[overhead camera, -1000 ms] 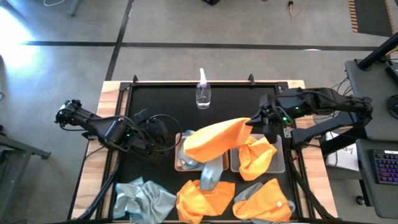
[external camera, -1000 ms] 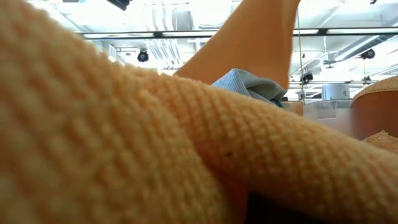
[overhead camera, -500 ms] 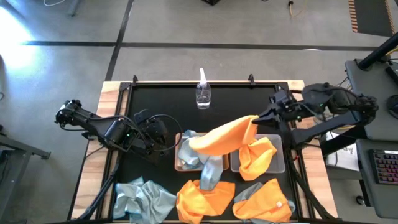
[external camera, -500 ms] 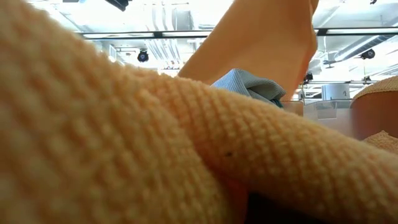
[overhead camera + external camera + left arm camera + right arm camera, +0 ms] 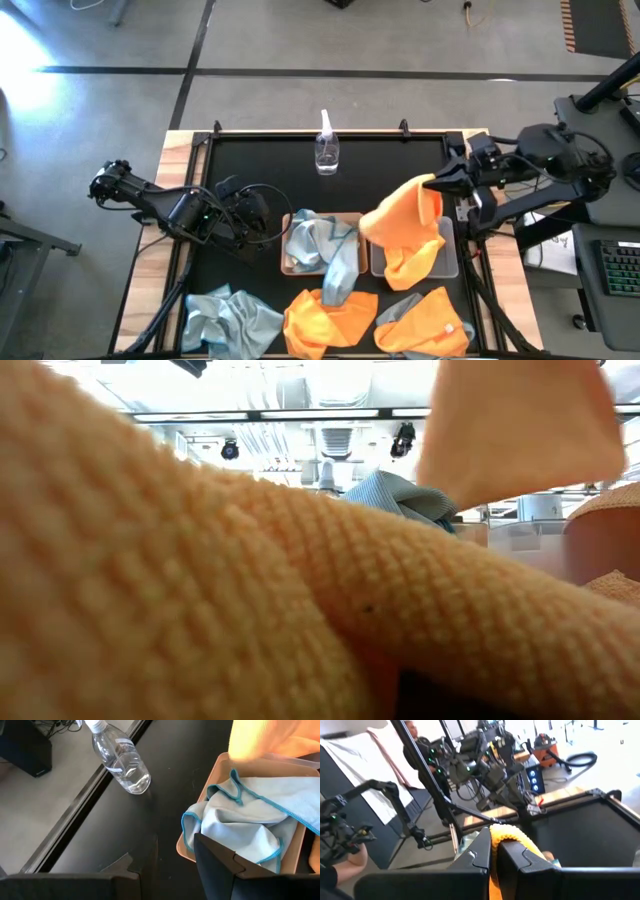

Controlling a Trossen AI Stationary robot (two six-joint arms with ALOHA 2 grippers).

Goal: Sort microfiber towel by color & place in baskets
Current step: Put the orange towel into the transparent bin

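A: Where's the right claw (image 5: pixel 436 186)?

B: Over the far edge of the translucent grey basket (image 5: pixel 452 262), on the right of the black tabletop (image 5: pixel 260 165). Its fingers are pinched tight on a corner of an orange towel (image 5: pixel 398 215), which hangs from the claw down over that basket. A second orange towel (image 5: pixel 410 258) already lies inside it.

A: And the left claw (image 5: pixel 258 222)?

B: It rests low on the tabletop, just left of the tan-brown basket (image 5: pixel 206 806), fingers spread and holding nothing.

A: What's in the tan basket?

B: Pale blue-grey towels (image 5: pixel 318 243), one trailing over its near rim.

A: Anything left unsorted?

B: Along the near edge: a blue-grey towel (image 5: pixel 225 318) at the left, an orange heap (image 5: pixel 325 322) in the middle, and another orange one (image 5: pixel 428 325) on the right that seems to lie over a grey one, though the fold makes that hard to judge. A clear spray bottle (image 5: pixel 325 148) stands at the far side. The low view is partly blocked by orange cloth (image 5: pixel 200 610).
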